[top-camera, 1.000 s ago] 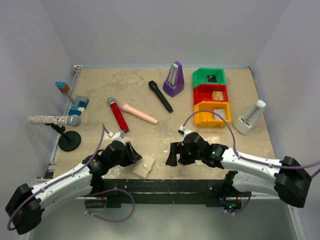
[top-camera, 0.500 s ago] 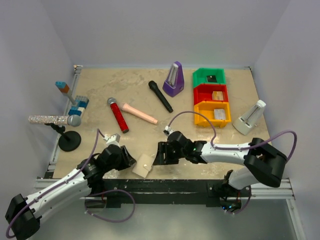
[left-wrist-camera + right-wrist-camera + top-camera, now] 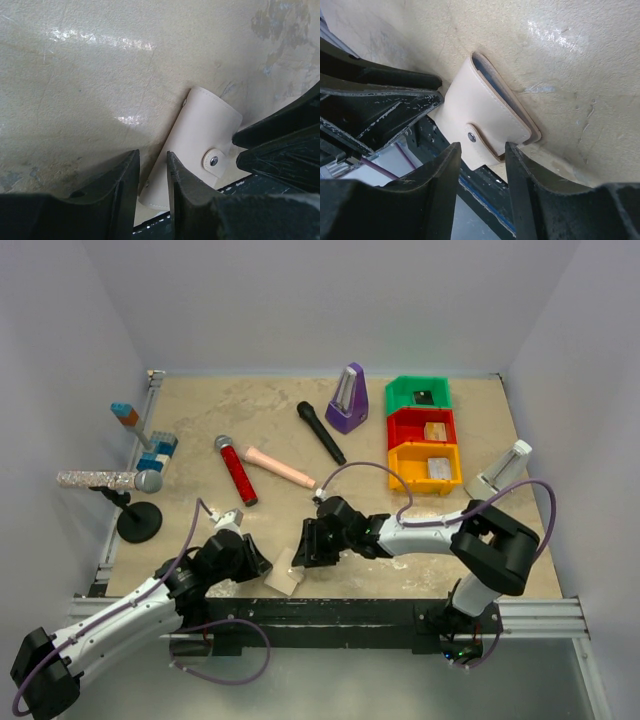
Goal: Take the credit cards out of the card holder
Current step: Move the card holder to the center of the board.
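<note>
Since the card holder [image 3: 490,110] is seen folded with its snap tab [image 3: 482,145] fastened, and no credit cards are visible anywhere outside it, the task is judged to be at its very start: the tab has yet to be undone, the holder opened, and every card drawn out.

The right gripper [image 3: 484,150] is shown with its fingers parted, set over the tab end of the card holder, so that the snap and tab are seen in the gap between them. No firm grip can be made out there. The left gripper [image 3: 152,159] is shown with its fingers drawn near together, only a narrow gap left, and the opposite corner of the card holder is seen through that gap. Whether that corner is pinched cannot be told.

The card holder is found between the two grippers, lying flat at the near edge of the table [image 3: 280,420], all of it just short of the dark rim. A thin bluish lining is glimpsed along its folded side.

Farther back, well apart from the grippers, three coloured bins [image 3: 425,435] are stacked in a row.
</note>
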Motion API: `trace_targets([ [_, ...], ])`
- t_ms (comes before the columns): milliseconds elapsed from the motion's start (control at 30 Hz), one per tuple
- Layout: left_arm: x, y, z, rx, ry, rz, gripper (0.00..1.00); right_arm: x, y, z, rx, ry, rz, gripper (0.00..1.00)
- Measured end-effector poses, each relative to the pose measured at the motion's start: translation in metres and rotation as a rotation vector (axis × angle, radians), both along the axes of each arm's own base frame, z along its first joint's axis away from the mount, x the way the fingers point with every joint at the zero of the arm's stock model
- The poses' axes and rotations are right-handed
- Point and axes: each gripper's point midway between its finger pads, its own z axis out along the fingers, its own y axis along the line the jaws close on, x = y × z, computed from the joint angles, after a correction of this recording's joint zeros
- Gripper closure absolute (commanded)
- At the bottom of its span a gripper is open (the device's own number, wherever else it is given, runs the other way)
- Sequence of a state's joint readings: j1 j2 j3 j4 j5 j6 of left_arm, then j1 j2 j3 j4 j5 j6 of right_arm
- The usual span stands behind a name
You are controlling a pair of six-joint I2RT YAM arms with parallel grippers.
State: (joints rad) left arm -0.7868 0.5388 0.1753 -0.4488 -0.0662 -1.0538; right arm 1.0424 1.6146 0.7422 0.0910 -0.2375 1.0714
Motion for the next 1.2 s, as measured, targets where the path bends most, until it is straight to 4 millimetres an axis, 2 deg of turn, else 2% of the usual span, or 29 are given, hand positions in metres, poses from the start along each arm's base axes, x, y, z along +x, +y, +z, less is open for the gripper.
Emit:
trace_targets([
  [167,-0.001,-0.002,-0.001,-0.013,-0.001,-0.008,0.7,0.0,0.0,-0.003,-0.008,0.021,-0.013,0.5],
  [333,-0.001,-0.004,-0.001,-0.021,0.0,-0.014,0.71,-0.001,-0.004,0.003,-0.006,0.015,-0.025,0.47],
  [433,-0.001,-0.005,-0.001,-0.028,-0.001,-0.018,0.71,-0.003,-0.007,0.006,-0.002,0.012,-0.026,0.47],
  [767,-0.002,-0.008,-0.001,-0.04,-0.001,-0.025,0.73,-0.009,-0.018,-0.005,-0.047,0.04,-0.028,0.47],
  [1200,-0.005,-0.019,-0.002,-0.082,0.017,-0.066,0.75,-0.008,-0.016,-0.015,-0.043,0.08,-0.023,0.49],
])
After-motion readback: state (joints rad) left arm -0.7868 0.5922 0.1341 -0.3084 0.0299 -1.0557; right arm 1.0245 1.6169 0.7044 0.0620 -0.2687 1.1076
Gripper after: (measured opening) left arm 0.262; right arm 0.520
